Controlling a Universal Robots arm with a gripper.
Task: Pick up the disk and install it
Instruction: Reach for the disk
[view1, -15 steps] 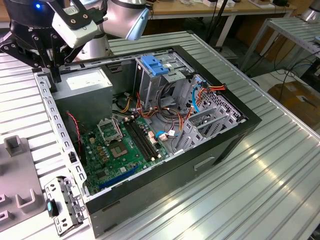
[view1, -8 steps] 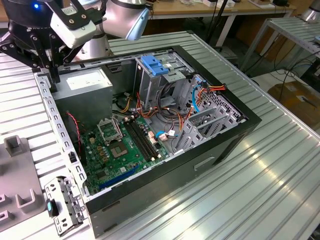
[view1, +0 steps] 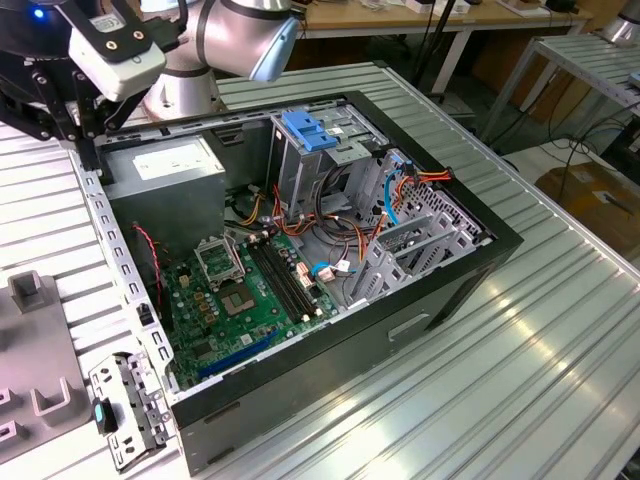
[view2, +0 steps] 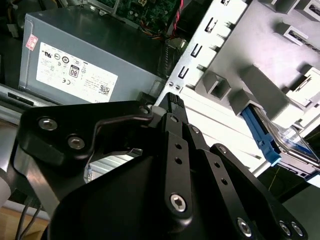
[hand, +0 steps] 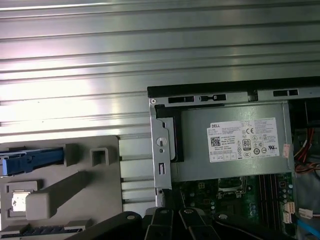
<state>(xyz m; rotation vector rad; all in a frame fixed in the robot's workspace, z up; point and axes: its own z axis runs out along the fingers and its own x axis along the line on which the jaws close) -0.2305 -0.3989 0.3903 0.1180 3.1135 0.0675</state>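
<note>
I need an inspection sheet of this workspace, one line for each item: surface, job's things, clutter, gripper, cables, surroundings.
Surface: ribbed metal table bearing an open computer case.
Job's things: disk lies in the grey holder beside the case, not held.
Clutter: metal bracket near the case's corner.
Gripper: gripper hangs by the case edge near the power supply, apart from the disk.
Cables: blue cables and orange wires inside the case.
Surroundings: benches, a cardboard box and floor cables.
</note>
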